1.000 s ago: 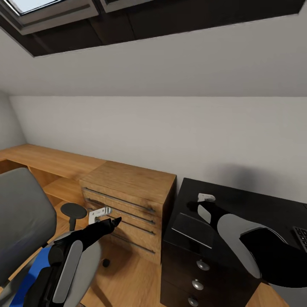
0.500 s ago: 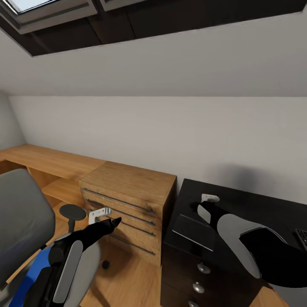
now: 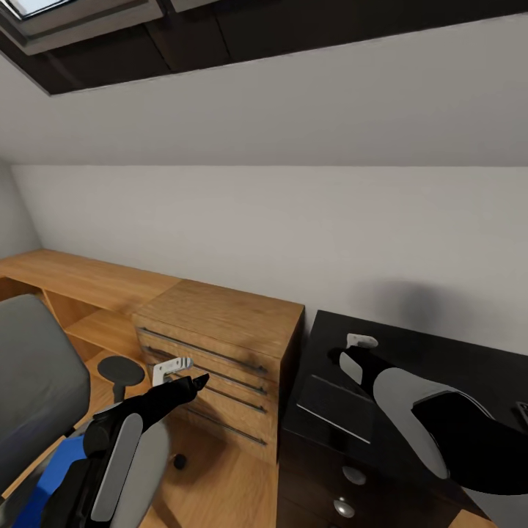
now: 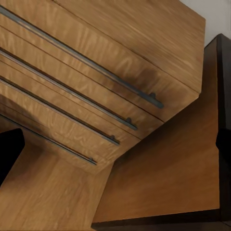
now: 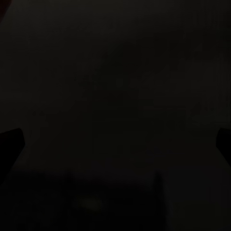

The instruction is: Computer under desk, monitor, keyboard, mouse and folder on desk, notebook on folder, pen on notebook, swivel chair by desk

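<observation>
The light wood drawer unit (image 3: 220, 352) is taken as the landmark in the head view, standing against the pale wall under the sloped ceiling. Immediately to its right, the glossy black tabletop (image 3: 440, 359) of the desk is seen, with black drawers and round silver knobs below it. To the left of the drawer unit, the grey swivel chair (image 3: 33, 374) is placed, one black armrest showing beside its backrest, and the bright-blue folder (image 3: 48, 473) is seen lying on its seat, partly hidden by the left arm. The left hand (image 3: 176, 370) is held in front of the drawer unit's drawer fronts, apart from them; whether its fingers are wide or narrow cannot be told. In the left wrist view, the drawer unit's long dark handles and the wood floor are shown. The right hand (image 3: 358, 342) is held over the black tabletop, to the right of the drawer unit; its spread cannot be told, and the right wrist view is nearly black.
</observation>
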{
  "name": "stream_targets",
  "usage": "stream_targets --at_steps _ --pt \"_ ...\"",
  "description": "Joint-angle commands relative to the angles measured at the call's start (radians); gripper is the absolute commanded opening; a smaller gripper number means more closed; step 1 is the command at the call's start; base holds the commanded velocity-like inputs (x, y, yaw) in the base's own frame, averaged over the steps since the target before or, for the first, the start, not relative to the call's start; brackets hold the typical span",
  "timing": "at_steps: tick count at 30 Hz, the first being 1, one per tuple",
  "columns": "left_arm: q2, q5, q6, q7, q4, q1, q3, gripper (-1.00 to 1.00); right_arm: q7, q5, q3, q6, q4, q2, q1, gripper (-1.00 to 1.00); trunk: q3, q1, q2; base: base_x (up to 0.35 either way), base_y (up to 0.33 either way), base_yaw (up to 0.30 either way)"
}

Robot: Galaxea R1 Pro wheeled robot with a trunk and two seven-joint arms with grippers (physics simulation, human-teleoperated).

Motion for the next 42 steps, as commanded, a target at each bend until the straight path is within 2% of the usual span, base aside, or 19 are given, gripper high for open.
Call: stream_targets --at_steps 1,12,32,42 --pt "-0.001 0.009 0.006 0.004 -0.001 -0.001 0.002 1.0 -0.005 -0.007 0.009 0.01 -0.002 0.0 0.0 1.0 -0.001 0.0 -0.001 0.006 0.0 0.0" --pt "-0.002 0.009 0.006 0.004 -0.003 -0.001 0.001 1.0 -0.004 -0.007 0.008 0.063 -0.003 0.0 0.0 1.0 -0.036 0.042 -0.078 0.002 0.0 0.0" --pt "-0.001 0.008 0.006 0.004 -0.003 -0.001 0.001 1.0 -0.004 -0.007 0.01 0.064 -0.003 0.001 0.0 1.0 -0.098 0.119 -0.218 0.0 0.0 0.0" --pt "-0.001 0.01 0.006 0.004 -0.002 -0.001 0.001 1.0 -0.004 -0.007 0.011 0.064 -0.003 0.001 0.0 1.0 -0.098 0.119 -0.218 0.0 0.0 0.0"
